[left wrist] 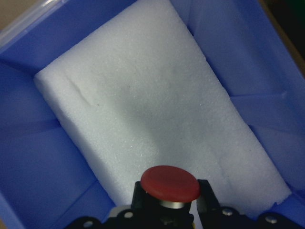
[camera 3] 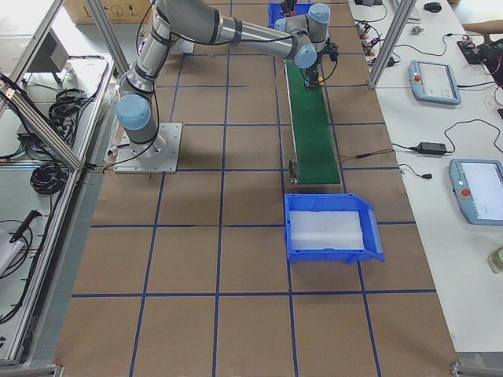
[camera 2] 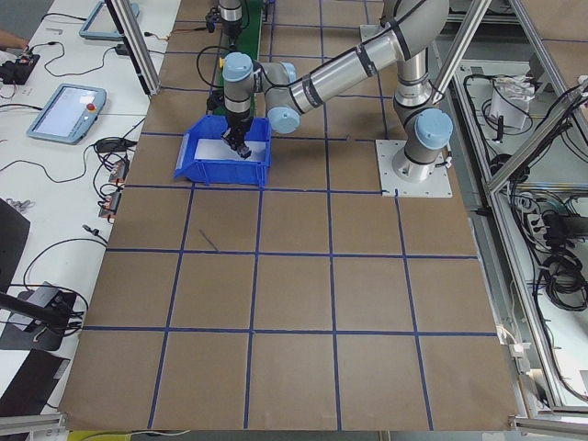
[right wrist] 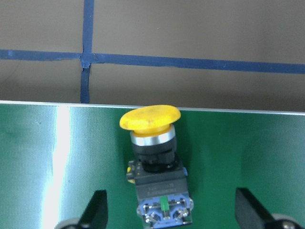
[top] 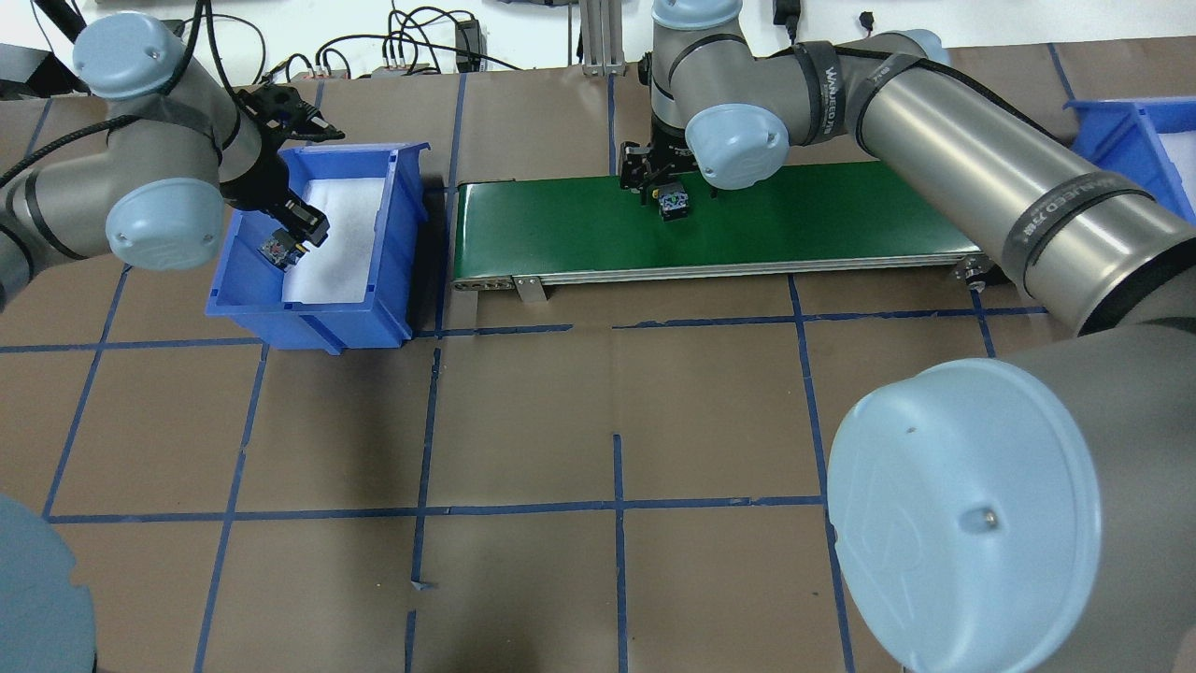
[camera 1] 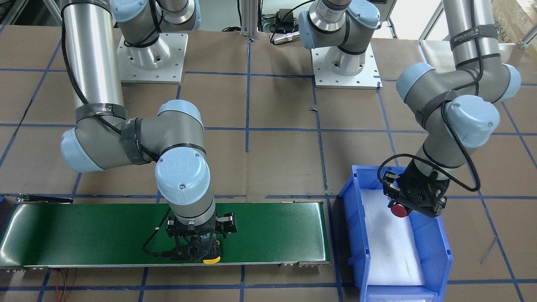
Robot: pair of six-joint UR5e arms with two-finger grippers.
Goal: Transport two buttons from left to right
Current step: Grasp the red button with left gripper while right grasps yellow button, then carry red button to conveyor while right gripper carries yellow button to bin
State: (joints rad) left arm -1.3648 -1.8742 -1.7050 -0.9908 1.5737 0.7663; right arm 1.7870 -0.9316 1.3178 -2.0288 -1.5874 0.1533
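1 red button (left wrist: 170, 182) sits clenched in the left gripper (left wrist: 171, 202); the right gripper (right wrist: 174, 211) gapes wide around the yellow button (right wrist: 150, 119).

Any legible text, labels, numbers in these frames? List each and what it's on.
"WANEED", on the black strap around the right arm; characters after it unreadable.
"WANEED", on the second strap around the left arm; rest unreadable.
Label on the yellow button, on its contact block: print too small to read.
Nothing else is legible.
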